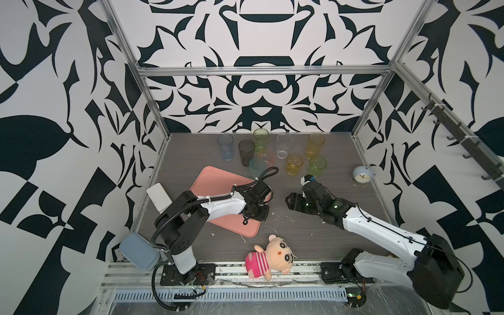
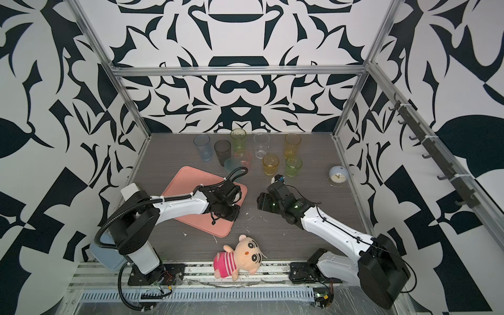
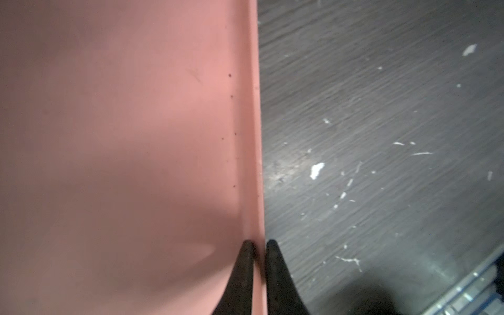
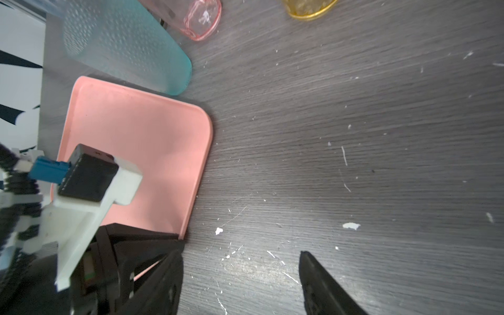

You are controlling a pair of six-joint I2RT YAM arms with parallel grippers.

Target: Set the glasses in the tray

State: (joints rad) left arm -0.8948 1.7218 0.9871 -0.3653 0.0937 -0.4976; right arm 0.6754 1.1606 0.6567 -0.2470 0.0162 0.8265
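Over at the tray (image 1: 214,180), both top views hide the fingertips under the wrist, but the left wrist cam shows the left gripper (image 3: 259,244) pinched tight on the tray's rim, one finger (image 3: 245,272) inside and one outside. The right wrist cam has the right gripper (image 4: 241,255) spread wide near that same edge, with only bare table (image 4: 354,136) between its fingers. The glasses (image 1: 294,163) all stand beyond the tray's far side, none in it, and the teal glass (image 4: 122,41) is just beside its far corner. A plush (image 1: 270,255) lies off the near side, and a clock (image 1: 360,174) sits well apart.
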